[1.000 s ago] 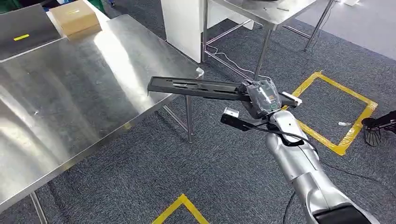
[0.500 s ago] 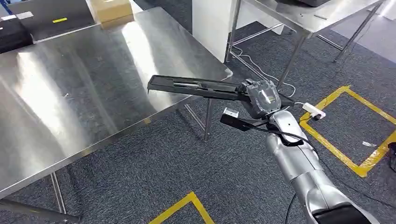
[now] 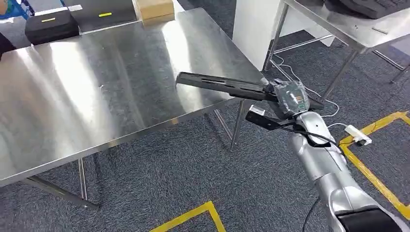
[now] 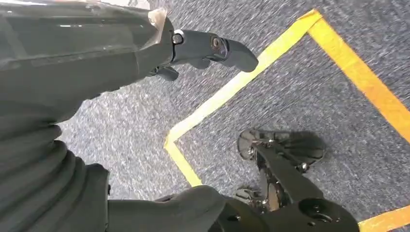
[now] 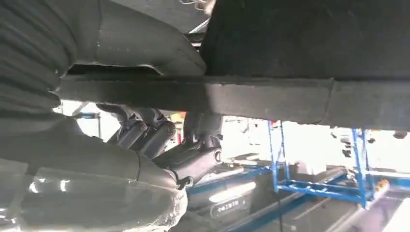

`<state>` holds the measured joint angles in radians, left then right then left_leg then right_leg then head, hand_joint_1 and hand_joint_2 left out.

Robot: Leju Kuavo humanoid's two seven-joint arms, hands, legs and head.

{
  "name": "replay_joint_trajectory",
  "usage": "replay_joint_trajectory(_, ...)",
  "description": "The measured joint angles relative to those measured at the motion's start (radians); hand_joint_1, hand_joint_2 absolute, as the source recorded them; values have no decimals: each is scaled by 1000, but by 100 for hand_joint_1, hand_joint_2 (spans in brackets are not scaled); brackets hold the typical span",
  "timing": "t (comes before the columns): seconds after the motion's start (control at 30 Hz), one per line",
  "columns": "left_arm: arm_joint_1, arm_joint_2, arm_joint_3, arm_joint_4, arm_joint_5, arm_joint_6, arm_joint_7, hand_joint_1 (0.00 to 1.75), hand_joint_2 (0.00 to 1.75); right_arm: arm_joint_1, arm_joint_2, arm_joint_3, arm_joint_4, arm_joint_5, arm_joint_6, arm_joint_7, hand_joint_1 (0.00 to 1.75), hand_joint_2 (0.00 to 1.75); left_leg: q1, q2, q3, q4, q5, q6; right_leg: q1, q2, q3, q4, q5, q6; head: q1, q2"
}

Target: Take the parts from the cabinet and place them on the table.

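Observation:
A long, flat black part (image 3: 220, 83) sticks out leftward from my right hand (image 3: 290, 96), which grips it at one end. Its free end hangs above the near right corner of the steel table (image 3: 96, 96), a little over the surface. In the right wrist view the part (image 5: 309, 43) crosses close in front of the camera, with the thumb on one face and the darker fingers (image 5: 188, 159) curled on the other. My left hand (image 4: 145, 53) hangs over the carpet with its fingers apart and nothing in it.
A cardboard box (image 3: 153, 9) and a black case (image 3: 51, 25) sit at the table's far edge. A second steel table (image 3: 338, 24) stands to the right with dark items on it. A white power strip (image 3: 358, 134) and yellow tape (image 3: 372, 174) lie on the carpet.
The whole picture has shifted, so the camera has turned toward the table. The table now lies nearer and more central, and the held part's free end reaches over its corner.

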<state>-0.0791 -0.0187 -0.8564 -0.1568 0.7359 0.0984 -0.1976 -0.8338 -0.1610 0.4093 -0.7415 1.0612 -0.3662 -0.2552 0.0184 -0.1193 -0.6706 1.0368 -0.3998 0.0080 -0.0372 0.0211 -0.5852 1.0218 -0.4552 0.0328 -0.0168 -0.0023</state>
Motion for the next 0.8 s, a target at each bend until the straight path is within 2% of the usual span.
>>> replay_joint_trajectory(0.03, -1, -2, -1, 0, 0, 0, 0, 0, 175, -12, -2, -3, 14, -1, -1, 0, 175, 175, -8, 53, -16, 34, -27, -3, 2, -7, 0, 0, 1, -13, -2, 0)
replay_joint_trajectory(0.07, -2, -1, -2, 0, 0, 0, 0, 0, 175, -26, -7, -6, 34, -2, -4, 0, 175, 175, -6, 84, -46, 98, -64, -7, 6, -16, 0, 0, 0, -28, -10, 0)
replay_joint_trajectory(0.1, -4, 0, -2, 0, 2, 0, 0, 0, 175, -43, -11, -8, 58, -1, -6, 4, 175, 175, -4, 101, -85, 181, -104, -10, 10, -27, 0, 0, -1, -29, -8, 0)
replay_joint_trajectory(0.13, -4, 0, -2, 0, 3, 0, -2, 0, 175, -59, -17, -9, 80, 2, -6, 6, 175, 175, -4, 107, -120, 255, -132, -12, 14, -39, 0, 0, -2, -30, -9, 0)
replay_joint_trajectory(0.17, -4, 0, -4, 0, 3, 0, -2, 0, 175, -76, -22, -9, 108, 7, -5, 8, 175, 175, -4, 109, -143, 303, -141, -13, 16, -52, 0, 0, -2, -30, -9, 0)
replay_joint_trajectory(0.2, -4, 0, -7, 0, 3, -1, -3, 0, 175, -92, -24, -10, 132, 8, -2, 8, 175, 175, -4, 111, -137, 294, -125, -13, 16, -64, 0, 0, -2, -30, -8, 0)
replay_joint_trajectory(0.23, -4, 1, -9, 0, 3, -1, -3, 0, 175, -105, -27, -10, 149, 8, 1, 8, 175, 175, -4, 114, -111, 244, -95, -12, 17, -74, 0, 0, -3, -30, -10, 0)
replay_joint_trajectory(0.27, -4, 3, -11, 0, 3, -1, -3, 0, 175, -118, -28, -10, 161, 9, 4, 9, 175, 175, -4, 123, -61, 155, -53, -8, 17, -85, 2, 0, -4, -30, -9, 0)
replay_joint_trajectory(0.3, -4, 4, -11, 0, 3, -1, -4, 0, 175, -130, -29, -10, 170, 10, 5, 9, 175, 175, -5, 147, -14, 73, -23, -4, 18, -92, 4, 1, -6, -27, -10, 0)
replay_joint_trajectory(0.33, -6, 5, -13, 0, 3, -1, -4, 0, 175, -143, -32, -11, 182, 13, 6, 10, 175, 175, -12, 207, 17, 14, -25, 0, 26, -99, 4, 1, -9, -23, -11, 0)
replay_joint_trajectory(0.37, -8, 6, -16, 0, 1, -1, -5, 0, 175, -157, -39, -11, 196, 16, 8, 12, 175, 175, -17, 193, 17, 8, -21, 11, 37, -108, 1, 4, -12, -17, -10, 0)
replay_joint_trajectory(0.43, -10, 6, -17, 0, -2, -1, -6, 0, 175, -185, -42, -11, 223, 18, 31, 15, 175, 175, -19, 169, 12, 9, -21, 17, 42, -127, 8, 0, -14, -12, -5, 0)
replay_joint_trajectory(0.47, -10, 6, -18, 0, -2, -2, -6, 0, 175, -200, -42, -10, 237, 21, 42, 14, 175, 175, -22, 156, 12, 6, -19, 23, 44, -139, 10, -1, -16, -8, -7, 0)
replay_joint_trajectory(0.5, -11, 6, -19, 0, -2, -2, -6, 0, 175, -211, -44, -10, 246, 27, 50, 11, 175, 175, -14, 146, 21, -6, -11, 35, 46, -137, 0, 4, -23, 0, -6, 0)
replay_joint_trajectory(0.53, -12, 4, -22, 0, -2, -2, -8, 0, 175, -220, -50, -9, 255, 31, 54, 8, 175, 175, -16, 136, 22, -11, -7, 40, 34, -91, -5, 27, -36, 3, -5, 0)
replay_joint_trajectory(0.57, -15, 6, -26, 0, -2, -2, -10, 0, 175, -231, -58, -8, 268, 36, 58, 3, 175, 175, -12, 128, 21, -11, -4, 48, 33, -51, -32, 85, -64, -1, -7, 0)
replay_joint_trajectory(0.6, -19, 8, -27, 0, -2, -1, -13, 0, 175, -241, -64, -8, 282, 42, 58, 4, 175, 175, -10, 112, 20, -11, -3, 51, 29, -36, -72, 167, -97, -4, -5, 0)
replay_joint_trajectory(0.63, -21, 7, -28, 0, -2, -1, -19, 0, 175, -245, -73, -6, 300, 50, 58, 4, 175, 175, -10, 95, 20, -11, -3, 51, 29, -30, -114, 251, -126, -3, -5, 0)
replay_joint_trajectory(0.67, -20, 6, -30, 0, -2, -1, -33, 0, 175, -247, -79, -5, 313, 57, 57, 5, 175, 175, -10, 82, 20, -10, -3, 51, 28, -25, -143, 310, -140, 3, -5, 0)
replay_joint_trajectory(0.7, -20, 5, -32, 0, 1, 2, -48, 0, 175, -247, -80, -3, 320, 62, 57, 6, 175, 175, -10, 69, 21, -10, -3, 50, 25, -24, -150, 316, -131, 11, -6, 0)
replay_joint_trajectory(0.73, -20, 5, -32, 0, 7, 2, -65, 0, 175, -249, -82, -2, 328, 65, 56, 6, 175, 175, -9, 57, 21, -10, -3, 50, 22, -24, -134, 274, -107, 22, -5, 0)
replay_joint_trajectory(0.77, -20, 5, -32, 0, 10, 4, -85, 0, 175, -253, -84, 0, 332, 70, 55, 5, 175, 175, -7, 46, 21, -9, -2, 48, 18, -23, -101, 199, -73, 33, -6, 0)
replay_joint_trajectory(0.8, -20, 5, -31, 0, 16, 7, -109, 0, 175, -262, -84, 3, 337, 74, 55, 3, 175, 175, -5, 33, 21, -7, -2, 45, 8, -9, -54, 98, -30, 46, -5, 0)
